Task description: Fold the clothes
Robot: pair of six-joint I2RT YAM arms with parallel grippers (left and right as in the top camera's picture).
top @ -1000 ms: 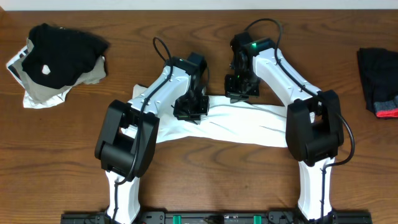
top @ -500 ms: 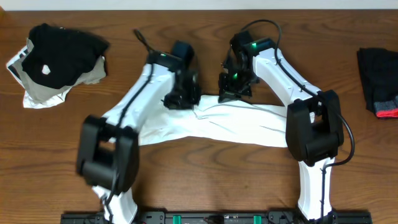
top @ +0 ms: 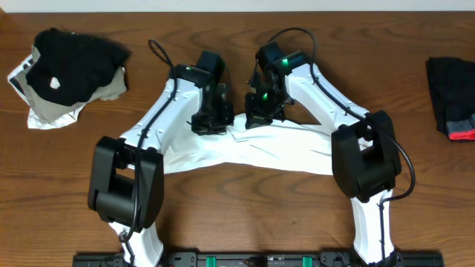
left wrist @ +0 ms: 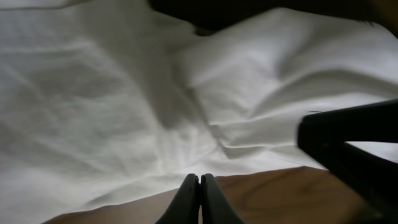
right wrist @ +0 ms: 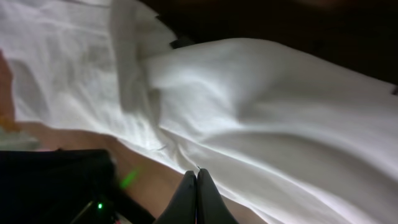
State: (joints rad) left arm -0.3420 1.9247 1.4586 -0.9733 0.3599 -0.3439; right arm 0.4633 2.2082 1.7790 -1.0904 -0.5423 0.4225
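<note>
The clothes are one white T-shirt (top: 282, 152), lying as a long rumpled band across the middle of the table. It fills most of the left wrist view (left wrist: 112, 93) and the right wrist view (right wrist: 280, 106). My left gripper (top: 214, 127) is shut at the band's far edge, its tips (left wrist: 199, 178) above the white cloth with nothing between them. My right gripper (top: 257, 121) is shut close beside it, tips (right wrist: 196, 173) right at the cloth's edge. I see no fold of cloth between its fingers. No print shows on the shirt.
A black garment with a white spot (top: 70, 63) lies on pale cloth at the far left. A black garment with red trim (top: 453, 96) lies at the right edge. The right gripper's dark body (left wrist: 348, 149) shows in the left wrist view. Brown wooden table (top: 245, 215).
Both grippers have moved left along the shirt's far edge and now stand closer together. The left arm has swung outward to the left. The shirt's left end has moved out to the left.
</note>
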